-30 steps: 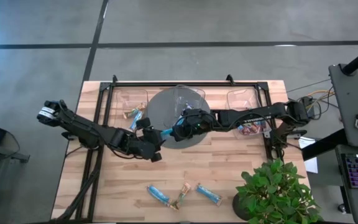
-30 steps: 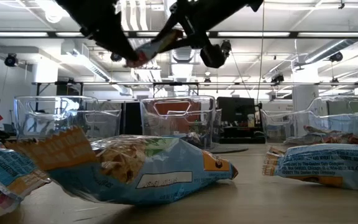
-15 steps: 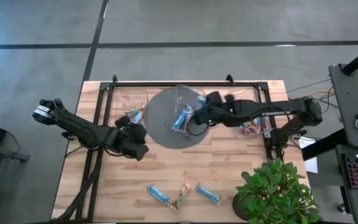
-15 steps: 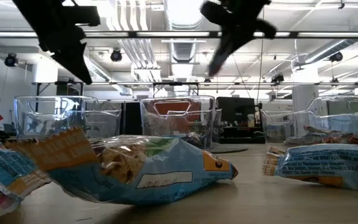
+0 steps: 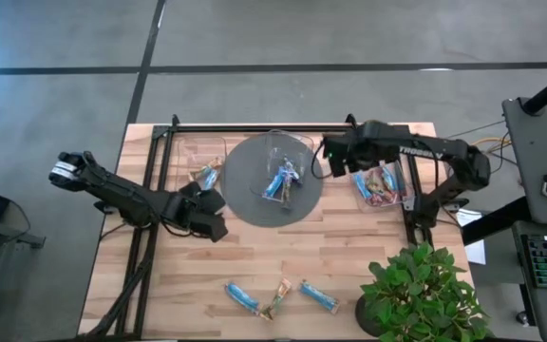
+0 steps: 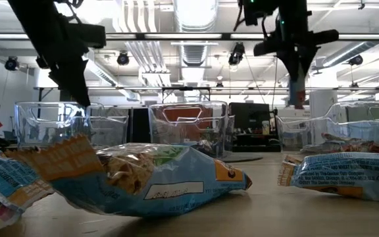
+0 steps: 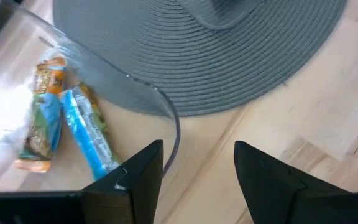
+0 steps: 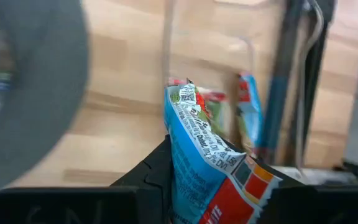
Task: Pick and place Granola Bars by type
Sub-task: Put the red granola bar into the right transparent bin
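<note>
My right gripper (image 5: 334, 161) hangs between the middle bin (image 5: 304, 144) and the right bin (image 5: 380, 152), shut on a blue bar with a red corner (image 8: 199, 155). The middle bin stands on a round grey mat (image 5: 245, 180) and holds bars (image 5: 279, 180). The left bin (image 7: 138, 87) holds a tan bar (image 7: 42, 115) and a blue one (image 7: 91, 135). The right bin holds more bars (image 5: 378, 188). My left gripper (image 7: 197, 168) is open above the table beside the left bin's corner. Three bars (image 5: 279, 297) lie flat near the table's near edge. My right gripper pinches the blue bar between its two fingers at one end of the wrapper (image 8: 188, 177). The rest of the bar sticks out past the fingertips. The bar is lifted clear of the table and the bins (image 6: 299, 89).
A black frame (image 5: 254, 128) runs along the table's far side and down both sides. A potted plant (image 5: 416, 290) stands at the near right corner. In the low view the loose bars (image 6: 150, 174) fill the foreground. Bare wood lies between the bins and those bars.
One second ago both grippers met at a blue bar above the mat's near edge. My left gripper has parted from it and drawn back toward the table's left. My right gripper has carried the bar toward the far right, over the mat to the right bin's side.
</note>
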Action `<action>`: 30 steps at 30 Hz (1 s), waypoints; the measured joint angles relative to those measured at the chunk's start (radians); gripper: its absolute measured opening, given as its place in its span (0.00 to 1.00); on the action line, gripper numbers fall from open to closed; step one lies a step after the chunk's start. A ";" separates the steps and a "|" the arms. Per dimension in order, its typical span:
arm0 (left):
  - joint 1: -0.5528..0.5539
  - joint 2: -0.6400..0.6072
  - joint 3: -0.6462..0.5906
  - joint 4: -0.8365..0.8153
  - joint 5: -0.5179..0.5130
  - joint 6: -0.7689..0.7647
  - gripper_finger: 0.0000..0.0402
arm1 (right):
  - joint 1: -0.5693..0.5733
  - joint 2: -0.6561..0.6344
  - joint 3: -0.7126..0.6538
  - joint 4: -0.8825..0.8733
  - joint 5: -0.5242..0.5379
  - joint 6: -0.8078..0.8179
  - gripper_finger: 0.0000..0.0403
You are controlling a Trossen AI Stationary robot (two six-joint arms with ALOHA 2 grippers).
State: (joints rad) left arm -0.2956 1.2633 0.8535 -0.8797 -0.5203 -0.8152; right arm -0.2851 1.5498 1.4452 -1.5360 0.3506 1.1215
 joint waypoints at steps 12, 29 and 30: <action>0.001 -0.010 -0.040 0.056 0.017 -0.055 0.45 | -0.283 0.031 -0.029 -0.035 -0.329 -0.231 0.20; 0.002 -0.010 -0.042 0.077 0.032 -0.050 0.45 | -0.308 0.082 -0.199 -0.037 -0.202 -0.265 0.21; 0.004 -0.010 -0.042 0.078 0.032 -0.050 0.45 | -0.301 0.077 -0.189 -0.036 -0.172 -0.273 0.22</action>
State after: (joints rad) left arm -0.2917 1.2530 0.8112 -0.8012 -0.4885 -0.8650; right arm -0.5861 1.6266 1.2563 -1.5724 0.1786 0.8483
